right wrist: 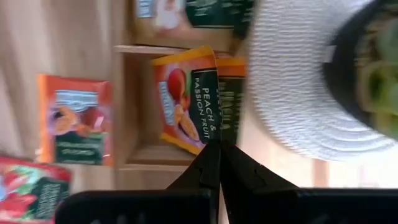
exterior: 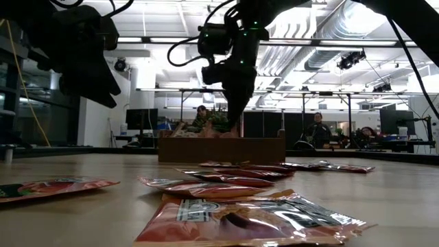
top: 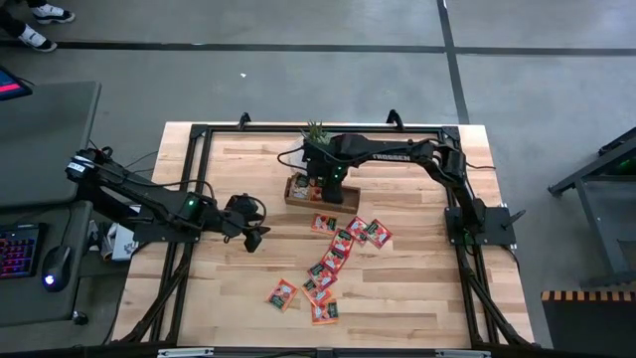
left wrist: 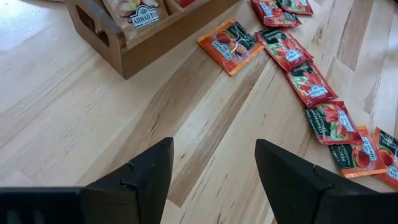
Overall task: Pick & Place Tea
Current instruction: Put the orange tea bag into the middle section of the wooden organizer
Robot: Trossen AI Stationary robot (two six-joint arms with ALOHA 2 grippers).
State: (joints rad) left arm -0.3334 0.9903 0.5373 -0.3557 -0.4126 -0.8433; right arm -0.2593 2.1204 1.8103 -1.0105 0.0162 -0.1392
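Observation:
My right gripper (top: 323,184) is over the brown wooden tray (top: 298,199) at the table's far middle. It is shut on an orange "Peach & Passion Fruit" tea sachet (right wrist: 186,102). Another sachet (right wrist: 231,93) shows just behind that one. Several red-orange sachets (top: 343,249) lie flat on the table, strewn from the tray toward the near edge; they also show in the low view (exterior: 226,180). My left gripper (top: 253,237) hovers open and empty left of them; its wrist view (left wrist: 214,174) shows the tray's corner (left wrist: 134,53) and a row of sachets (left wrist: 298,68). My right gripper pinches the sachet's dark green end (right wrist: 211,134) between its two fingertips. The fingers come from above and point down (exterior: 233,110). The sachet hangs below them over a tray compartment (right wrist: 134,112). I cannot tell whether its lower end touches the tray.
A dark pot (right wrist: 298,81) with a green plant (top: 316,132) stands on a white ribbed mat right behind the tray, close to my right gripper. The black frame rails (top: 199,134) run around the table. Bare wood lies to the left of the sachets. People sit in the room beyond (exterior: 317,130).

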